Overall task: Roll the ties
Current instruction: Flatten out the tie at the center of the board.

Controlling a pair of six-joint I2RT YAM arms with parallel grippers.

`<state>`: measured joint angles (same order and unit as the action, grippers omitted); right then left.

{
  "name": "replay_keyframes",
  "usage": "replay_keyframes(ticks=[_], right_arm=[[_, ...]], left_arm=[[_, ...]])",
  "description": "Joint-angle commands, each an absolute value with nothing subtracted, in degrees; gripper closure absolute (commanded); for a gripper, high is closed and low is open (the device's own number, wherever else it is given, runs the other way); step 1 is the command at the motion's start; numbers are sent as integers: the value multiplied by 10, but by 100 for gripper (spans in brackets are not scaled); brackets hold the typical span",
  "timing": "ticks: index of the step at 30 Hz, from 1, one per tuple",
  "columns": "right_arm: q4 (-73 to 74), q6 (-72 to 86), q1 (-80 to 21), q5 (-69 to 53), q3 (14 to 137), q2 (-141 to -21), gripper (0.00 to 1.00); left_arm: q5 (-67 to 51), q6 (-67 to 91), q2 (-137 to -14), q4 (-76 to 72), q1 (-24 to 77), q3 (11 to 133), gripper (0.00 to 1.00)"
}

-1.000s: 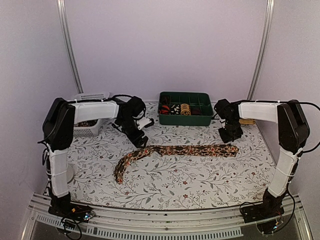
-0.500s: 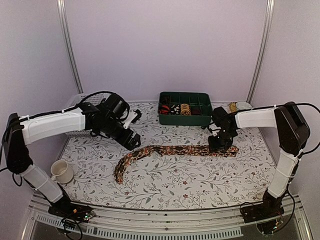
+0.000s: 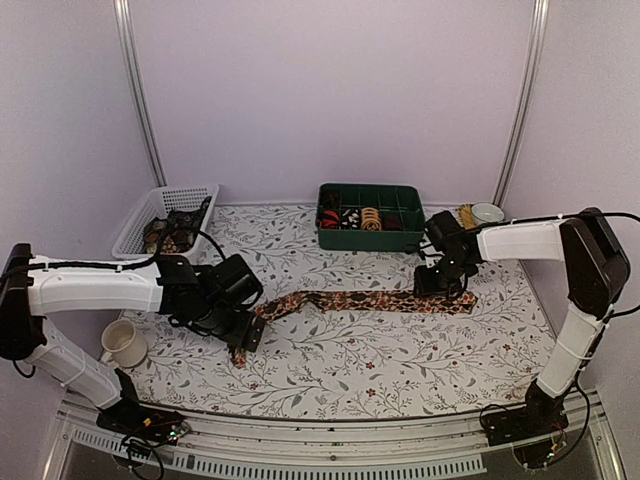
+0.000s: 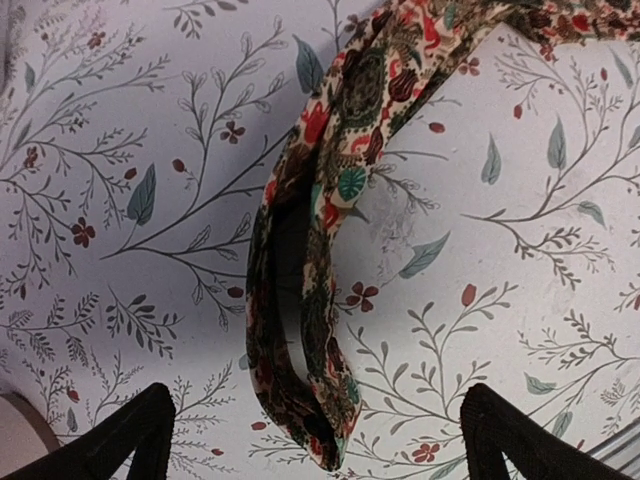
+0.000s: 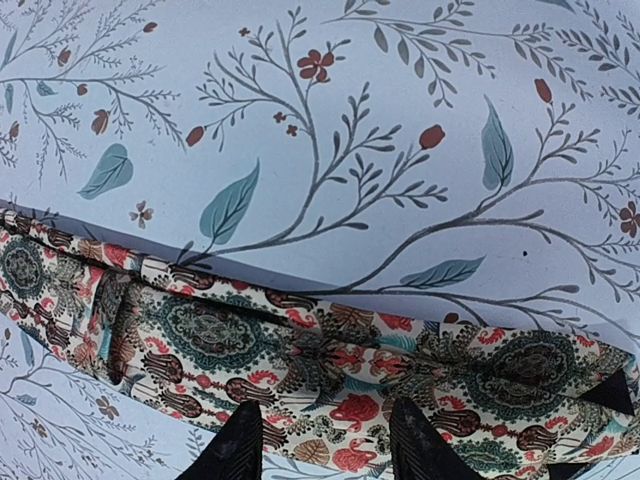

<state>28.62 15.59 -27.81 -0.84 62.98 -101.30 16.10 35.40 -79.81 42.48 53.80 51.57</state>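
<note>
A dark brown tie (image 3: 360,300) with a reddish-cream floral print lies flat across the patterned table, its wide end at the right. Its narrow end curls toward the front left. My left gripper (image 3: 245,335) hangs low over that narrow end, jaws wide open. In the left wrist view the folded tip of the tie (image 4: 315,300) lies between the two fingers (image 4: 115,445), touching neither. My right gripper (image 3: 440,285) is down at the wide end. There the fingertips (image 5: 240,450) stand partly apart on the printed tie (image 5: 300,350), which lies slightly wrinkled between them.
A green compartment tray (image 3: 400,237) with rolled ties in it stands at the back centre. A white mesh basket (image 3: 135,228) holding more fabric is at the back left. A cream mug (image 3: 125,343) sits front left beside the left arm. A small bowl (image 3: 487,211) is back right.
My left arm swung from the back near the basket down to the tie's narrow end at the front left, and its jaws opened fully. The right gripper came down onto the wide end.
</note>
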Motion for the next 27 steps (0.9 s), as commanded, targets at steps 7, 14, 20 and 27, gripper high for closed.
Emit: replay_keyframes(ticks=[7, 14, 20, 27], right_arm=[[248, 178, -279, -9, 612, -955, 57], [242, 180, -279, -10, 610, -956, 57], [241, 182, -280, -9, 611, -959, 57], [246, 182, -279, -12, 618, -988, 56]], left_arm=[[196, 481, -837, 456, 576, 481, 3], [189, 468, -865, 434, 575, 471, 12], [174, 461, -873, 399, 575, 453, 27], [165, 422, -877, 378, 573, 464, 79]])
